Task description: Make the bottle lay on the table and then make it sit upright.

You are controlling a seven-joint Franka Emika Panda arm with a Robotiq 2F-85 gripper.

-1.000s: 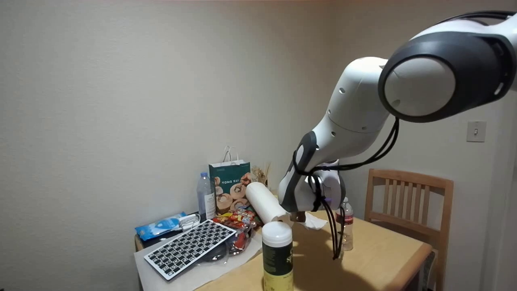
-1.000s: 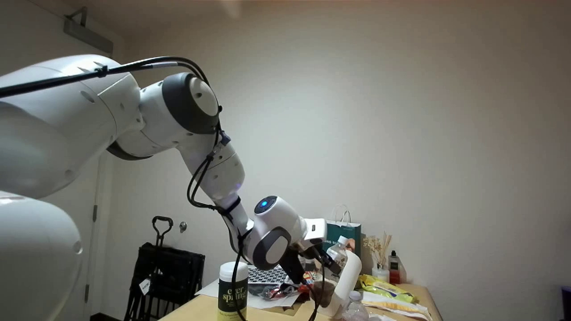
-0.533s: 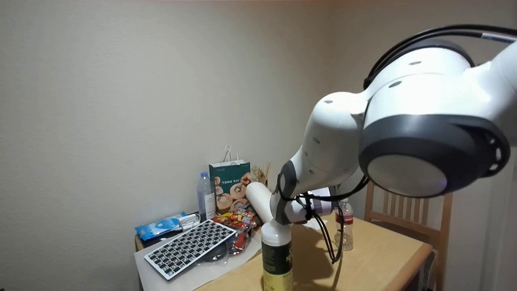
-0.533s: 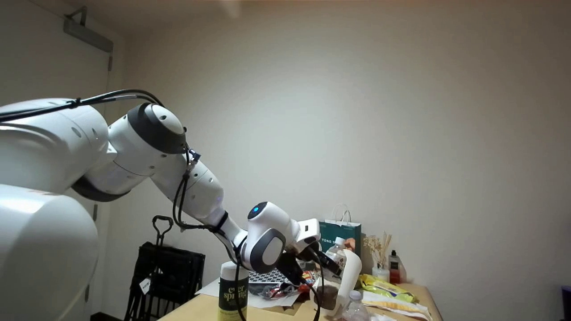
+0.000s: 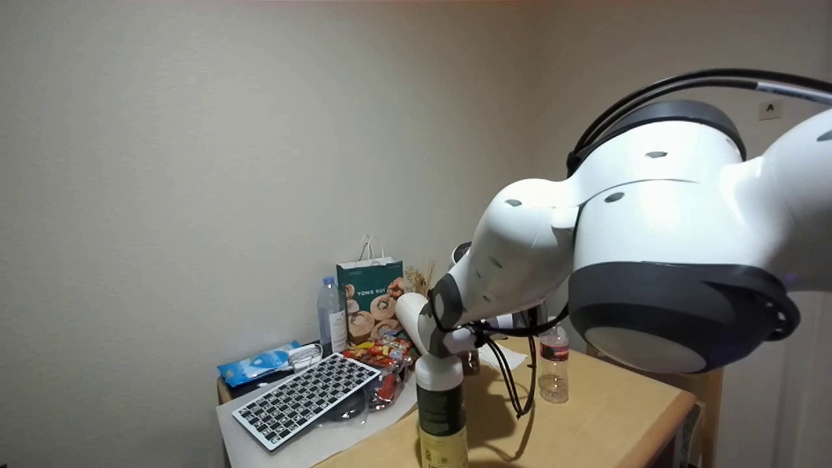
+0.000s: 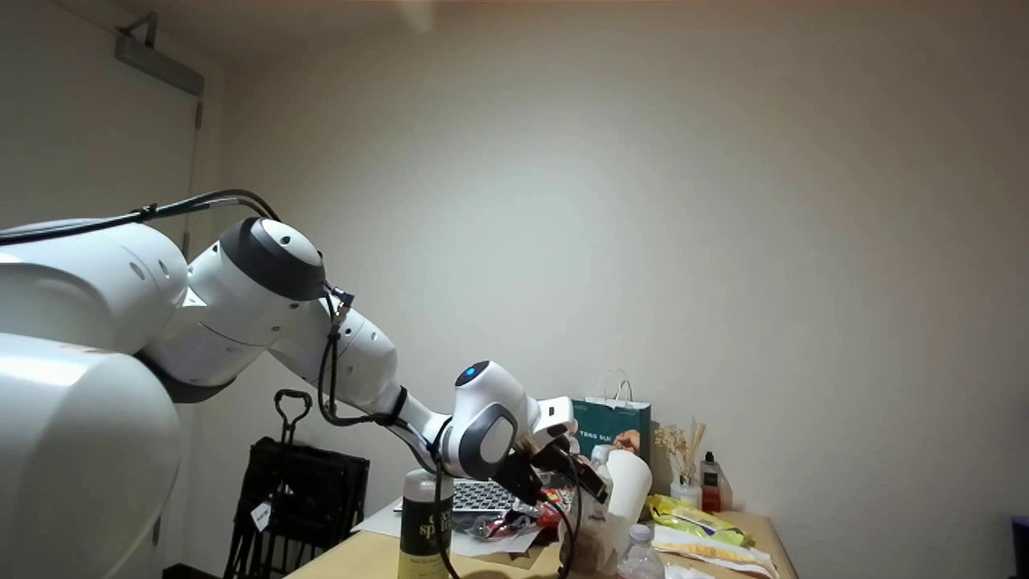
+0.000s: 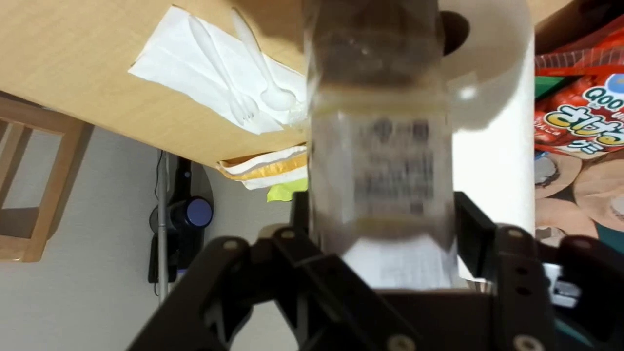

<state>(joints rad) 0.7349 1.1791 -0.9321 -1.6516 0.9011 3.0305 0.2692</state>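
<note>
In the wrist view, the gripper [image 7: 384,219] is opening around the bottle [image 7: 380,165], its long axis from 12 to 6 o'clock, brown contents [image 7: 375,56] toward 12. In an exterior view, it leans slightly, cap [image 6: 600,453] between 12 and 1; contact with the table [image 6: 366,561] is unclear.

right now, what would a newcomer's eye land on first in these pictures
Most likely the big white arm, which stretches over the wooden table in both exterior views. In the wrist view, the clear bottle looms large just right of centre, between the gripper's opening fingers. The green paper bag near the wall might catch the eye next.
</note>
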